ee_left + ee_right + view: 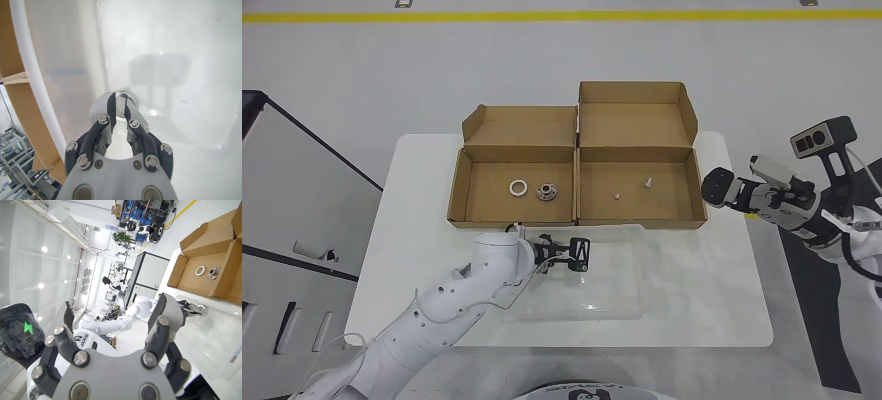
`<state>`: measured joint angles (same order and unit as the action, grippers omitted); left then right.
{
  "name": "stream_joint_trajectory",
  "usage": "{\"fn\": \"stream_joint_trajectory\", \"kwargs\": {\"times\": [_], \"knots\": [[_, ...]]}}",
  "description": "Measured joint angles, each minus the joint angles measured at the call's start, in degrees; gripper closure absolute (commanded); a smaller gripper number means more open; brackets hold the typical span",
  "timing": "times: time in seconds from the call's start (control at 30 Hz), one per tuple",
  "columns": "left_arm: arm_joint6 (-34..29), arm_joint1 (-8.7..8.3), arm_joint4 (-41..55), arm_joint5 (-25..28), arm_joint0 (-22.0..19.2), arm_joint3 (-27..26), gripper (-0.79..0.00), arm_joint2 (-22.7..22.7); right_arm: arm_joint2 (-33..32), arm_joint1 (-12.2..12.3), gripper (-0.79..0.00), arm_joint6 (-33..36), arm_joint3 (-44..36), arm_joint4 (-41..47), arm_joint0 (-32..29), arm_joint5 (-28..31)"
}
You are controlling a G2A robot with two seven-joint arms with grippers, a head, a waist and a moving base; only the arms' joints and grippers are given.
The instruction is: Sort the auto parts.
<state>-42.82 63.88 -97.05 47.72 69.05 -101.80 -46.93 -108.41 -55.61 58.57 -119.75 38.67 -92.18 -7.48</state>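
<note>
Left gripper [119, 106] clenched on metal collar [130, 97], inside clear tray [614, 300] at table [722, 300] 6 o'clock. Right gripper [114, 303] released, hovering at 3 o'clock edge.

Robotics lab, other white robots [140, 228], equipment racks [136, 207], yellow floor line [562, 16]

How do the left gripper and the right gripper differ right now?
The left gripper is shut on a silver cylindrical part; the right gripper is open and empty. The left gripper sits low inside the clear tray; the right gripper is beside the right cardboard box, outside the tray. Both have black ribbed fingers.
</note>
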Motion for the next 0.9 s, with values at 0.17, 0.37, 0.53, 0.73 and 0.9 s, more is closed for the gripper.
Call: {"fn": "stream_joint_trajectory", "kwargs": {"times": [0.17,0.37,0.53,0.73,0.9], "knots": [[-0.4,0.00,-0.4,0.4,0.0,0.0,-0.175,0.1,0.0,0.0,-0.785,0.0,0.0,0.0,0.0,0.0],[-1.0,-0.10,-0.2,0.8,0.6,-0.5,-0.194,-0.1,0.0,0.0,-0.785,0.0,0.0,0.0,0.0,0.0],[-1.7,-0.27,0.2,1.5,1.2,-1.1,-0.200,-0.5,0.0,0.0,-0.785,0.0,0.0,0.0,0.0,0.0],[-1.9,-0.34,0.2,1.5,1.4,-1.6,-0.197,-0.8,0.0,0.0,-0.785,0.0,0.0,0.0,0.0,0.0],[-2.0,-0.36,0.1,2.1,1.4,-1.7,-0.231,-0.7,0.0,0.0,-0.785,0.0,0.0,0.0,0.0,0.0]]}}
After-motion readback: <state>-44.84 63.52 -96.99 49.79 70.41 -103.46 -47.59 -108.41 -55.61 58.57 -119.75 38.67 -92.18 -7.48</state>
